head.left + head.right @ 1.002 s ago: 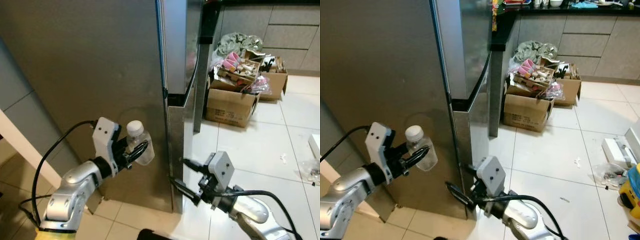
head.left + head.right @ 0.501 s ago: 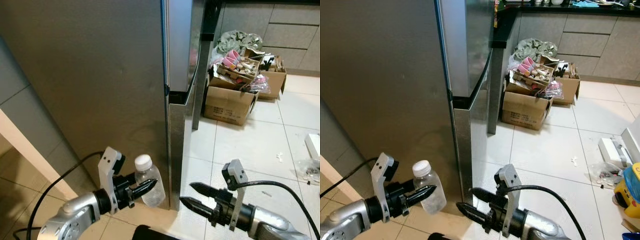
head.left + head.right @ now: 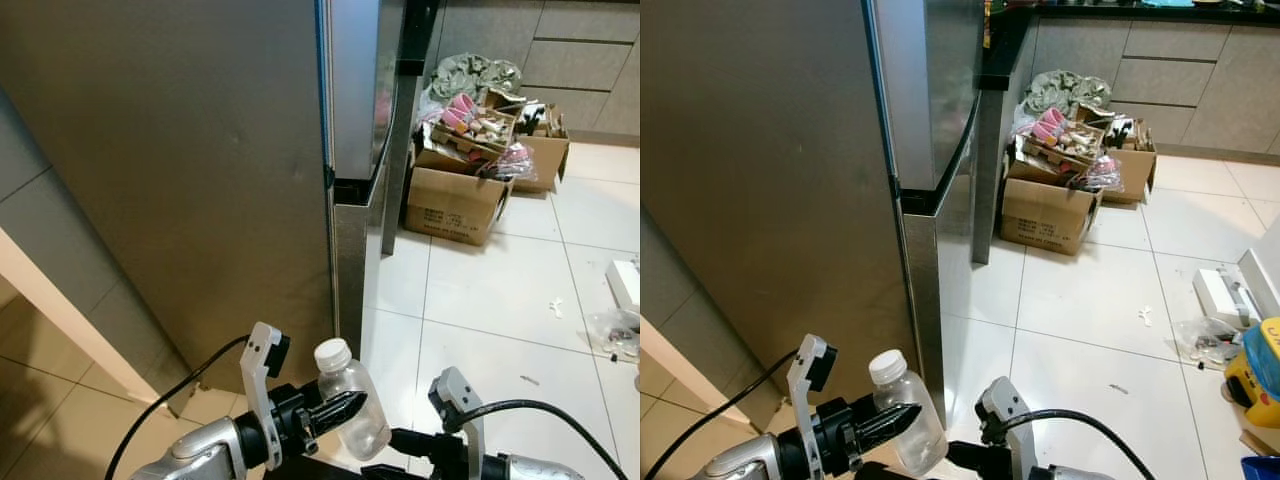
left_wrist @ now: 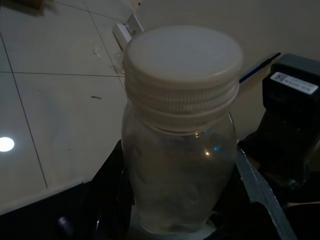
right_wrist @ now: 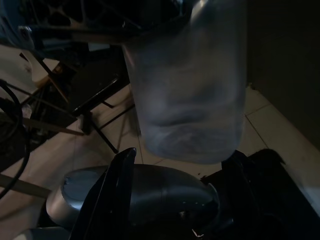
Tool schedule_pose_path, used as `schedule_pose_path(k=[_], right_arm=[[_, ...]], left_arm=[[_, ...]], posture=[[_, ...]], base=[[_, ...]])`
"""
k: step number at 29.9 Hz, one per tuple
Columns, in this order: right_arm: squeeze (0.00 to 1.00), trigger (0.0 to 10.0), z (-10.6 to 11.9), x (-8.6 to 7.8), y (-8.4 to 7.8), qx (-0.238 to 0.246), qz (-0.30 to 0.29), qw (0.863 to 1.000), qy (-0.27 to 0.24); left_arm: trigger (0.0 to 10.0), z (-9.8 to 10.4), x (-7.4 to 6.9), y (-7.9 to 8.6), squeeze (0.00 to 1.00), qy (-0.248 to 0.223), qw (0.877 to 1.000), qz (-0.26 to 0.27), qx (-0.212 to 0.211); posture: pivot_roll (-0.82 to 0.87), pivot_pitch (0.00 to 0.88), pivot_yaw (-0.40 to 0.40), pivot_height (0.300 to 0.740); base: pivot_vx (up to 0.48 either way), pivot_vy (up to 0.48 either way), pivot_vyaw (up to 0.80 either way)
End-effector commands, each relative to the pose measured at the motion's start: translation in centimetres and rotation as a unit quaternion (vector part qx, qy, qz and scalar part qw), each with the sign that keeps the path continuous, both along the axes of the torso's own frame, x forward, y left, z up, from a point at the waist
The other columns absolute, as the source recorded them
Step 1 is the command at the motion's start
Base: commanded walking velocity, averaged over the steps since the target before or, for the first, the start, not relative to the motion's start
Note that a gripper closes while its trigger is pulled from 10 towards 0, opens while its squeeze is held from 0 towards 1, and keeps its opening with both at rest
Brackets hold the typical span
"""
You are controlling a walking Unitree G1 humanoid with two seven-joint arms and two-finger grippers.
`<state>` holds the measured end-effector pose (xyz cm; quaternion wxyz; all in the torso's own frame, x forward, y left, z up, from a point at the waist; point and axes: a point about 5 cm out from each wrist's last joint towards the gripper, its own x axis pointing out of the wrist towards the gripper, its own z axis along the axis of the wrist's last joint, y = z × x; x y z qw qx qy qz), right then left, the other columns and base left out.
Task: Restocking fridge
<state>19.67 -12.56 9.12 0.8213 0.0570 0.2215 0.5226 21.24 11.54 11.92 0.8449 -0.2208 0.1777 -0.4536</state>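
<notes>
- Left end effector [image 3: 335, 412]: fingers closed around a clear, white-capped bottle [image 3: 352, 412], held upright.
- Fridge [image 3: 200, 170]: doors shut, just beyond the bottle.
- Right end effector [image 5: 175, 165]: fingers spread apart beneath the bottle's base, gripping nothing.
- Boxes [image 3: 455, 200]: well beyond the right end effector.

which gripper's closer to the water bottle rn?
Left. The left gripper is clamped on the clear bottle, fingers round its body. The right gripper sits just beside and below it, not touching as far as I can tell.

The closed fridge [image 3: 250, 180] blocks ahead; open tiled floor [image 3: 490, 300] lies rightward.
</notes>
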Motion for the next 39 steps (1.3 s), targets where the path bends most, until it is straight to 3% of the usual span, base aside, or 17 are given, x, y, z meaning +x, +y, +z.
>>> schedule_pose_path(k=[1,2,3,5,11,15,17,19,25,32,35,39], right_arm=[[0.0,10.0,1.0,0.3,0.5,-0.02,0.015,0.998,-0.063],[0.0,10.0,1.0,0.3,0.5,-0.02,0.015,0.998,-0.063],[0.0,10.0,1.1,0.6,0.6,-0.054,0.021,0.993,-0.103],[0.0,10.0,1.2,0.8,0.6,-0.068,0.02,0.99,-0.125],[0.0,10.0,1.5,2.0,0.7,-0.073,-0.028,0.985,-0.153],[0.0,10.0,2.1,3.2,0.8,-0.06,-0.082,0.981,-0.166],[0.0,10.0,3.4,3.9,1.5,-0.01,-0.117,0.98,-0.16],[0.0,10.0,3.6,3.9,1.7,-0.001,-0.116,0.98,-0.162],[0.0,10.0,4.3,4.8,2.9,-0.015,-0.148,0.965,-0.216],[0.0,10.0,3.6,3.0,4.8,-0.021,-0.06,0.974,-0.216],[0.0,10.0,2.6,1.8,4.3,-0.066,-0.004,0.971,-0.229],[0.0,10.0,1.8,1.4,3.6,-0.101,0.005,0.964,-0.247]], left_arm=[[10.0,0.2,-0.4,-0.1,0.0,0.01,1.0,-0.026,-0.003],[10.0,0.2,-0.4,-0.1,0.0,0.01,1.0,-0.026,-0.003],[10.0,0.1,-0.6,0.3,0.0,0.013,0.999,-0.032,0.007],[10.0,0.0,-0.7,0.5,0.0,0.015,0.999,-0.034,0.013],[10.0,-0.2,-0.9,0.6,0.0,0.022,0.999,-0.032,0.017],[10.0,-0.4,-1.1,0.2,0.0,0.026,0.999,-0.029,0.019],[10.0,-1.0,-0.9,0.0,0.0,0.036,0.999,-0.012,0.026],[10.0,-1.1,-0.8,0.0,0.0,0.037,0.999,-0.009,0.026],[10.0,-2.1,0.2,-0.7,0.0,0.045,0.998,0.033,0.038],[10.0,-2.8,1.9,-0.7,0.0,0.05,0.993,0.096,0.045],[10.0,-2.8,2.6,0.2,0.0,0.046,0.99,0.123,0.059],[10.0,-3.0,2.9,1.0,0.0,0.049,0.987,0.14,0.066]], posture=[[-0.12,0.132,0.072,0.71],[-0.12,0.132,0.072,0.71],[-0.12,0.133,0.074,0.71],[-0.12,0.132,0.076,0.71],[-0.12,0.129,0.078,0.71],[-0.11,0.128,0.075,0.71],[-0.11,0.128,0.074,0.71],[-0.11,0.128,0.074,0.71],[-0.11,0.128,0.073,0.71],[-0.11,0.119,0.068,0.71],[-0.11,0.116,0.065,0.71],[-0.11,0.115,0.062,0.71]], base=[[0.0,0.0,0.0],[0.0,0.0,0.0],[0.0,0.0,0.0],[0.0,0.0,0.0],[0.0,0.0,0.0],[0.0,0.0,0.0],[0.0,0.0,0.0],[0.0,0.0,0.0],[0.0,0.0,0.0],[0.0,0.0,0.0],[0.0,0.0,0.0],[0.0,0.0,0.0]])
